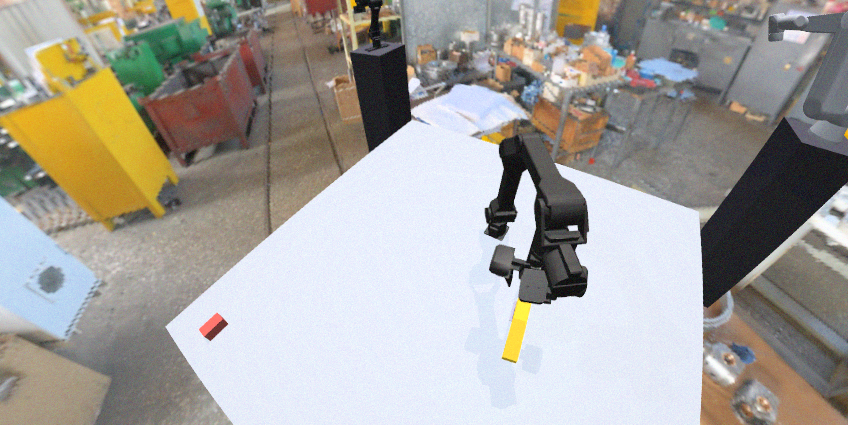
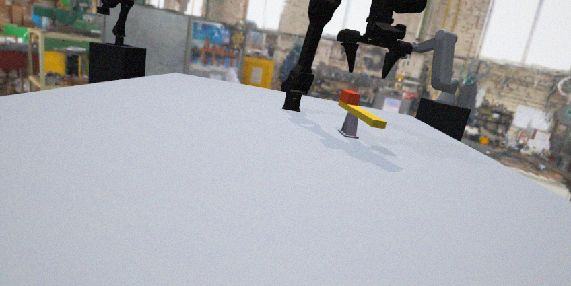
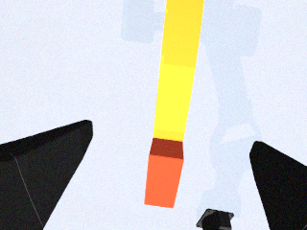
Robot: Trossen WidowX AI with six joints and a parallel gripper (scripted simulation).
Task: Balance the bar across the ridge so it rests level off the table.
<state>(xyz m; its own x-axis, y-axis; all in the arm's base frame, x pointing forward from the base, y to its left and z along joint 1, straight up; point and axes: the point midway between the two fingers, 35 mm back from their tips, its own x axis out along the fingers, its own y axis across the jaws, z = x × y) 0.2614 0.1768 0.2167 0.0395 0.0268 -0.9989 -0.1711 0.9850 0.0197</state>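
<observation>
The yellow bar (image 1: 516,334) (image 2: 366,116) (image 3: 179,72) lies across the top of the grey ridge (image 2: 350,124), well above the table. It looks about level, though the slanted view makes a small tilt hard to tell. An orange-red block (image 2: 349,97) (image 3: 164,179) sits on the bar's end nearer the arm's base, and the longer free part reaches out the other way. My gripper (image 2: 367,75) (image 3: 173,139) is open and empty above the bar, its fingers wide apart and touching neither bar nor block. The arm hides the block in the top view.
A separate red block (image 1: 213,326) lies on the white table (image 1: 333,301) (image 2: 200,202) near its left corner in the top view. Two other arms stand on black pedestals (image 1: 380,93) (image 1: 773,212) beyond the table's edges.
</observation>
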